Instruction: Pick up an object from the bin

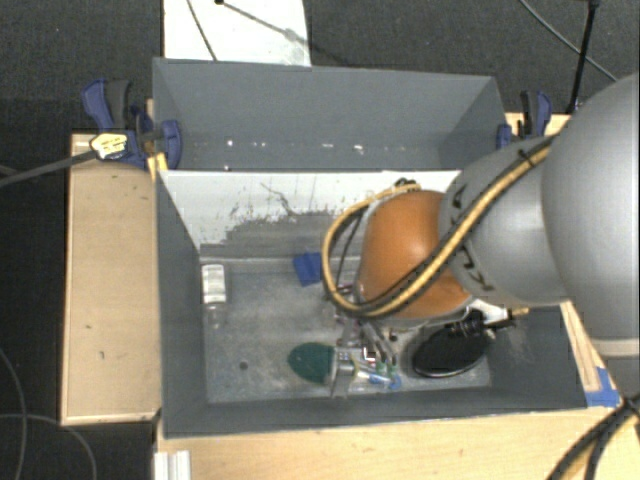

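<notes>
The dark green rounded lump (312,361) lies on the floor of the grey metal bin (260,333), just beside the gripper (358,363) on the side away from the arm. I cannot tell if they touch. The gripper is low near the floor, and I cannot tell whether it is spread or pressed together. In my judgement the pick is not done: nothing is lifted, so grasping and raising remain. A black round disc (447,353) lies near the gripper's other side, and a small blue piece (308,266) lies further off, toward the back wall.
</notes>
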`<action>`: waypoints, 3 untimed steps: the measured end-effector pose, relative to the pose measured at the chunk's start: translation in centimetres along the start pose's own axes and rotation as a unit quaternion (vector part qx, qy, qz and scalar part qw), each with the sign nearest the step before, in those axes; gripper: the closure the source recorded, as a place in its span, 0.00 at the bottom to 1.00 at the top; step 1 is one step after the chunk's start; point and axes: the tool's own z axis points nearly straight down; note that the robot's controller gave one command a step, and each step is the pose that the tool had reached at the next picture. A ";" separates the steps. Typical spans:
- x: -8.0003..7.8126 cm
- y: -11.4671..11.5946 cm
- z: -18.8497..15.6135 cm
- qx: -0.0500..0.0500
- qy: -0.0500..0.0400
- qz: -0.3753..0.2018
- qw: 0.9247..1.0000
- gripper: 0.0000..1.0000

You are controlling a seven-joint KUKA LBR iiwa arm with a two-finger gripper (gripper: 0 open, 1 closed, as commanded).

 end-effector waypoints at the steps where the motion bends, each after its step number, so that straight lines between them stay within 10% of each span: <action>1: 0.0 -0.8 0.1 0.001 0.002 0.090 0.996 0.00; 2: 0.7 -0.7 3.2 0.001 0.004 0.160 0.987 0.00; 3: 0.5 0.9 3.1 0.001 0.000 0.301 0.954 0.00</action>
